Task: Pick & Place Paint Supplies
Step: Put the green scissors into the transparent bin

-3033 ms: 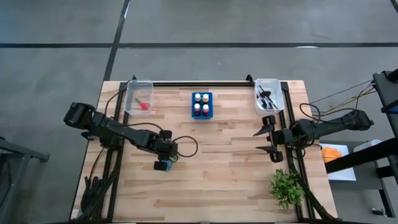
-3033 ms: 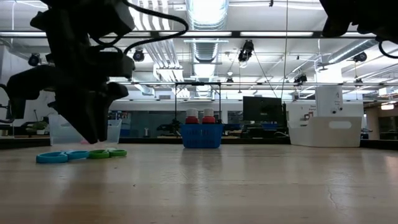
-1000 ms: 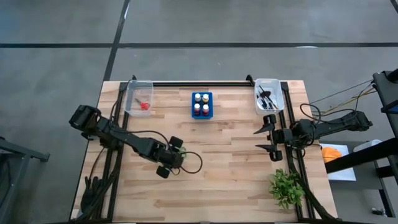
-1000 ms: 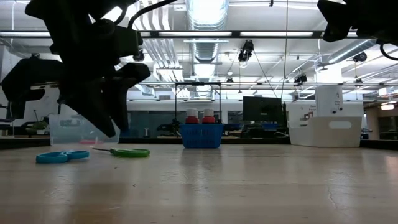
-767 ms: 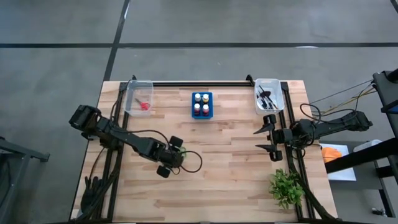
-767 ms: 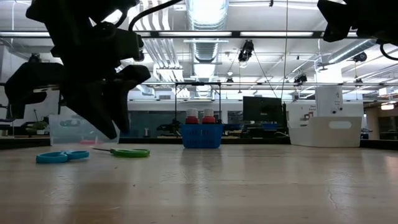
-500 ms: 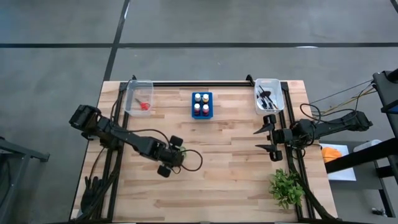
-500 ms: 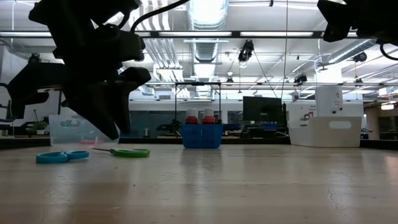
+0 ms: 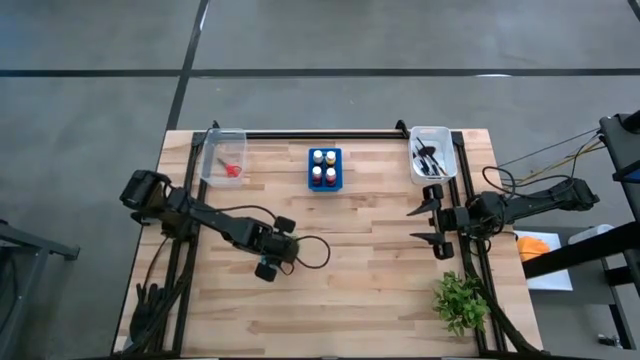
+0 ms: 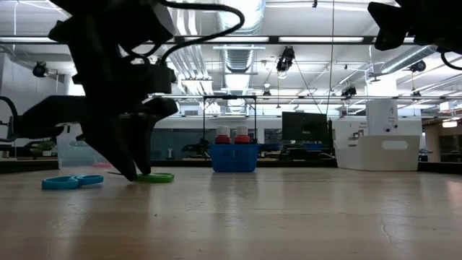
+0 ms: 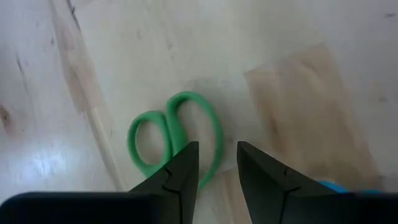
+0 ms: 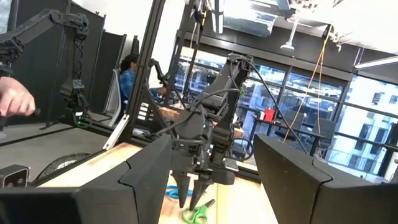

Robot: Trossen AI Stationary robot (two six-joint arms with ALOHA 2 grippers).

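Green-handled scissors (image 11: 176, 135) lie flat on the wood near the table's middle left, with blue-handled scissors (image 10: 71, 181) beside them toward the near edge. My left gripper (image 11: 216, 163) points steeply down right over the green handles, its fingers open by a narrow gap. One finger stands over the handle loops and the other just beside them. In the low view its tips (image 10: 134, 173) reach down to the green scissors (image 10: 156, 177). My right gripper (image 9: 428, 226) waits open and level at the table's right edge. My left gripper comes from above, pointing steeply down, at the green scissors' handle loops (image 11: 198, 132). Whether a fingertip touches them I cannot tell, because the fingers themselves hide the spot. The scissors lie flat on the table.
A blue bottle holder (image 9: 324, 168) with paint bottles stands at the far middle. A clear bin (image 9: 222, 155) with red scissors (image 9: 231, 170) sits far left. Another bin (image 9: 433, 153) with brushes sits far right. A green plant (image 9: 460, 300) stands near right.
My left gripper has sunk toward the table and come onto the green scissors' handles; its finger gap looks the same. The green scissors have shifted away from the blue ones, which have stayed where they were.
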